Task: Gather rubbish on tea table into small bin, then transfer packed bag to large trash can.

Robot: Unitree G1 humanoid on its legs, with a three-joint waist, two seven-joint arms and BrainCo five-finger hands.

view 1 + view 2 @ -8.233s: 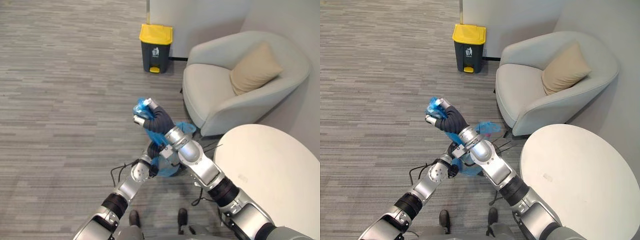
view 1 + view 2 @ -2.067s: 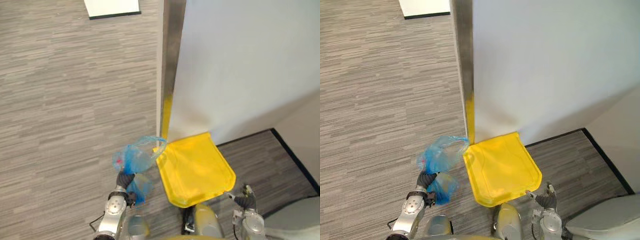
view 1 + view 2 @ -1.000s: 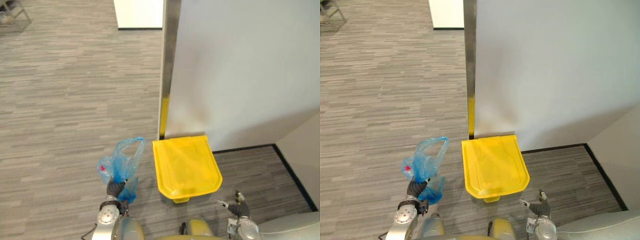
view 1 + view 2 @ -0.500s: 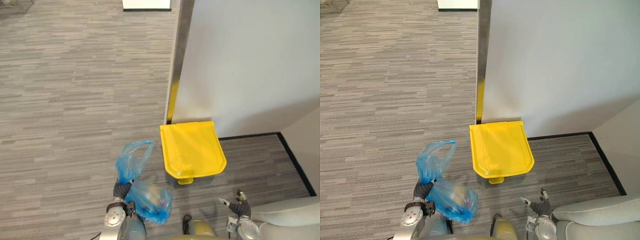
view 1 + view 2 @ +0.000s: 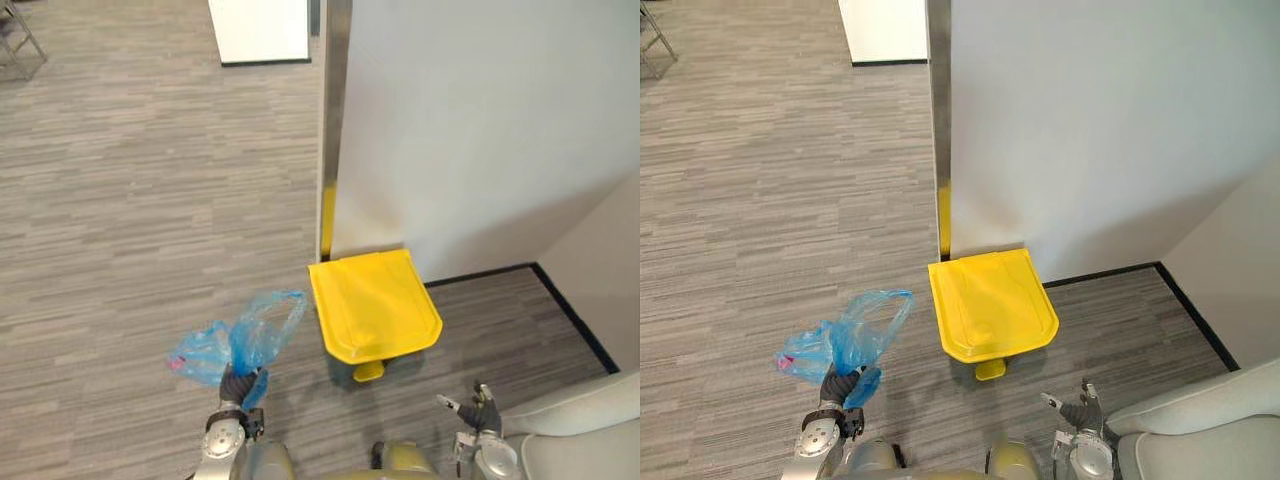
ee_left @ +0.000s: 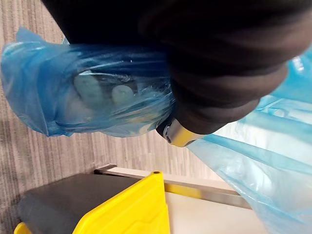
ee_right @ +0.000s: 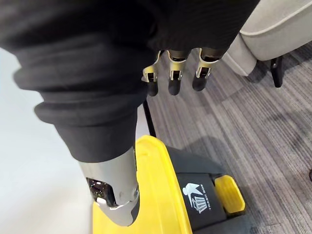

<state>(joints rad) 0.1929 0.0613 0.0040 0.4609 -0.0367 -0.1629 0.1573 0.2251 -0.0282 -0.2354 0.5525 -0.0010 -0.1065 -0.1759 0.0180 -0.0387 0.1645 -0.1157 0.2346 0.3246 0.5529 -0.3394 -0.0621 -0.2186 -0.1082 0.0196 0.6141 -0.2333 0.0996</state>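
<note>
My left hand [image 5: 236, 386] is low in the left eye view, shut on the neck of a blue plastic bag [image 5: 243, 340] of rubbish that billows up and to the left of it. In the left wrist view the blue bag [image 6: 87, 100] wraps around my curled fingers. The large trash can [image 5: 374, 306], dark with a yellow lid, stands against the wall just right of the bag with its lid down. My right hand [image 5: 477, 411] hangs open and empty, lower right of the can. Its straight fingers [image 7: 170, 73] show above the yellow lid [image 7: 156, 195] and the foot pedal [image 7: 229, 194].
A white wall [image 5: 480, 130] with a metal edge strip [image 5: 333, 120] rises behind the can. A pale armchair [image 5: 1200, 430] sits at the lower right. A white cabinet [image 5: 260, 30] stands at the far end of the grey floor.
The bag's bulk has swung from the lower right of my left hand to its left side. The camera has shifted. My right hand stays open.
</note>
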